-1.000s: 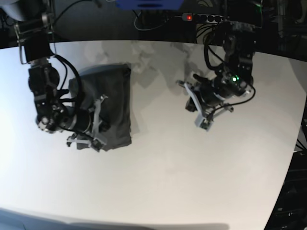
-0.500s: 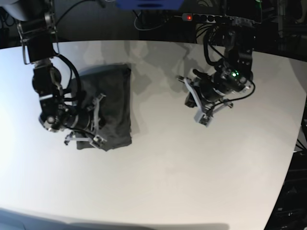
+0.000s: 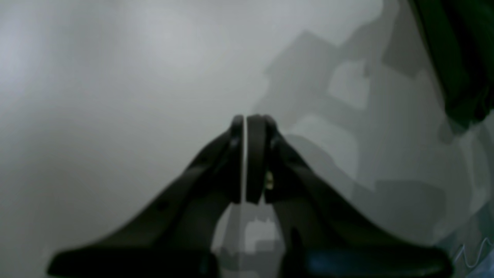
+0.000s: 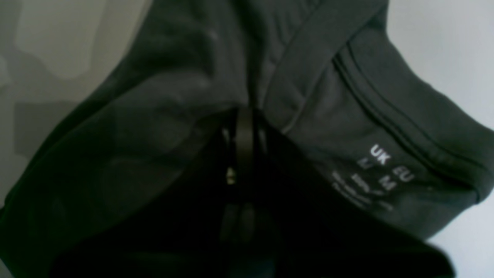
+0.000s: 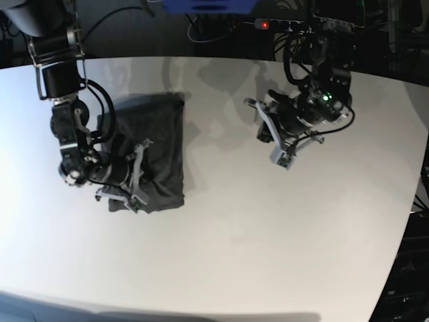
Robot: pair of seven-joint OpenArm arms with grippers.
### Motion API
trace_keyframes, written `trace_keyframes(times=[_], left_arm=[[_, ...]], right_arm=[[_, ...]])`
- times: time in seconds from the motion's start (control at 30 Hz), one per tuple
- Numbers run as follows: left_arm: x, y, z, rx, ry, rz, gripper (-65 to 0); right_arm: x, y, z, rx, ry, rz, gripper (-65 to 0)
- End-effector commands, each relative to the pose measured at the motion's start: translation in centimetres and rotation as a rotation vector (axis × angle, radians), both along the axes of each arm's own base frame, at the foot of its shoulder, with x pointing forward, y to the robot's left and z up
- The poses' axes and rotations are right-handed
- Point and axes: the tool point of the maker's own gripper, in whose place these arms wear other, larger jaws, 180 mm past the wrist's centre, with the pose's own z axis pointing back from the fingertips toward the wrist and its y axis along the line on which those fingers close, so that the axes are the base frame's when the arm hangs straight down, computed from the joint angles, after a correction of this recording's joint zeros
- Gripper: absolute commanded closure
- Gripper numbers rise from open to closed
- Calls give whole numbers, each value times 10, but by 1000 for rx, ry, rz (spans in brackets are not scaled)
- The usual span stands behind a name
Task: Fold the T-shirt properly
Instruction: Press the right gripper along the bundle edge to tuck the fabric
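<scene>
The dark grey T-shirt [image 5: 157, 144] lies folded into a narrow block on the left part of the white table [image 5: 241, 241]. My right gripper [image 5: 146, 173] rests on its near left part. In the right wrist view the fingers [image 4: 244, 131] are shut, with cloth bunched around their tips. The T-shirt [image 4: 146, 127] fills that view, with the collar and printed size label [image 4: 380, 170] at the right. My left gripper [image 5: 267, 137] hovers over bare table to the right of the shirt, apart from it. In the left wrist view the left gripper [image 3: 246, 119] is shut and empty.
A power strip with a red light [image 5: 281, 25] and cables lie behind the table's far edge. A blue object [image 5: 208, 5] sits at the top centre. Dark equipment stands at the right edge [image 5: 409, 268].
My right arm has moved slightly right and down onto the shirt. My left gripper has shifted a little toward the far edge. The shirt has kept its shape.
</scene>
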Motion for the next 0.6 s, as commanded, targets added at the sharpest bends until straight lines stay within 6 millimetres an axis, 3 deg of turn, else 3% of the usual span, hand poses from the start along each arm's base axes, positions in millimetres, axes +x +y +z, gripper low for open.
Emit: trace_keyframes(times=[0.0,0.4,0.57], left_arm=[[9,-2,12,-18,-44,-3,-22],[6,-4,24,-21,-77,-11,-22],[6,-4,24,-21,-77,-11,-22]], right_arm=[[4,-14,-1,-57,11,-5,-3],[13,-46,-10,-24,36,-120,-3],[13,-46,-10,-28,36,-117,-3]])
